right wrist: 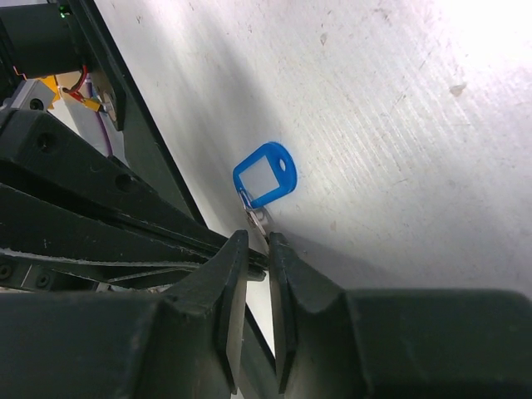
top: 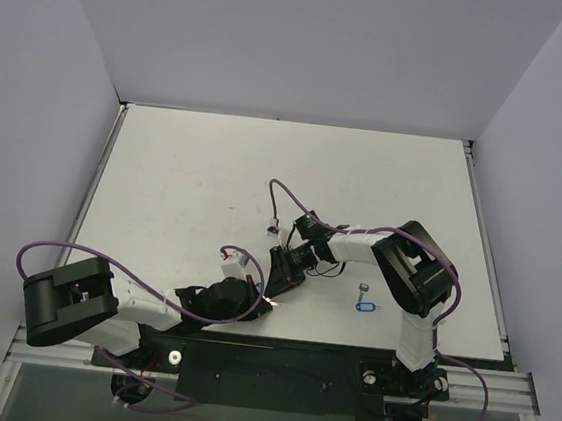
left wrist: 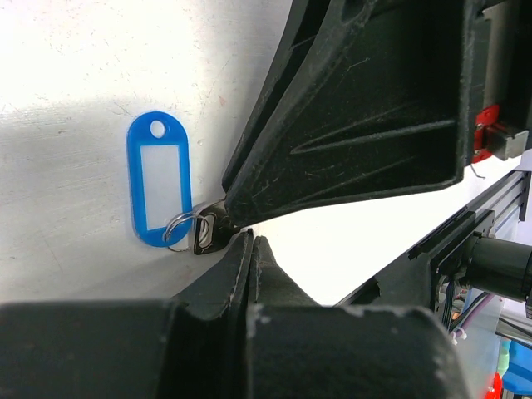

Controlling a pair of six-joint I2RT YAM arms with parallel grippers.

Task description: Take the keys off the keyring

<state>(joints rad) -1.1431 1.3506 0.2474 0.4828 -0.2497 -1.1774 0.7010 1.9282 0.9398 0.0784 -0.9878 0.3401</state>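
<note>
Left gripper (left wrist: 249, 245): clenched. It appears to be pinching the key (left wrist: 206, 235) by its blade, low centre of the left wrist view.
Right gripper (right wrist: 258, 249): its jaws are standing a thin slit apart at the key's end; I cannot tell whether they are biting.
Keyring (left wrist: 179, 226): threading the key's head, just left of both tips, with its blue tag (left wrist: 160, 179) pointing toward the upper left over the table (left wrist: 66, 75) — resting or hovering, I cannot tell.
Second blue tag (top: 364, 305): lying right of centre in the top view, well apart from the grippers.
Step in hand: probably securing a second grip before the key is worked off.
Doing it well: one hand should be pinning the ring itself, not the key, while the other is turning the key gently along the split coil — small turns, light pull, no slipping.
</note>
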